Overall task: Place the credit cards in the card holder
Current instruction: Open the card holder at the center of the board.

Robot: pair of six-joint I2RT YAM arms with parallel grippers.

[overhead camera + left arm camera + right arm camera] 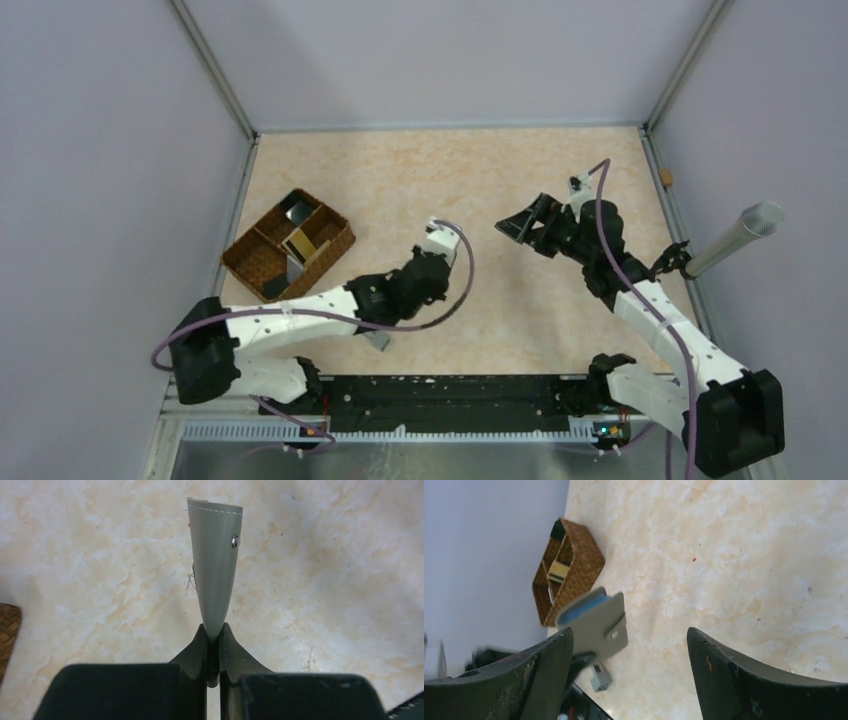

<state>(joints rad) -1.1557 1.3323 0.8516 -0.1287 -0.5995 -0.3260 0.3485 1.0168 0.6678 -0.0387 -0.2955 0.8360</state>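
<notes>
Overhead view of a beige marbled table (450,170) with two robot arms reaching in from 6 o'clock. A brown woven tray (333,253) sits at 9 o'clock, close to the left wall. The cards (303,243) are inside the tray, none of them in the holder. A gold card is in a middle compartment, with darker ones in the compartments toward 12 and 6 o'clock of it. The left gripper (214,630) is low over the table at about its centre. Its fingers are pressed together on the near edge of the grey holder (215,570). From the left wrist camera, the holder is seen edge-on and folded. It widens away from the fingers, with a stitched far edge and a metal snap stud (235,541) on its right face. From the right wrist camera, the holder shows a strip of blue lining along its upper edge. Whether it touches the table cannot be told. A small grey piece (600,678) lies on the table just beside it; what it is cannot be told. The right gripper (629,632) is raised at 3 o'clock of centre, well apart from the holder. Its fingers are spread wide with nothing between them, and it points toward 9 o'clock. A grey mesh tube (737,235) leans at the right wall.
</notes>
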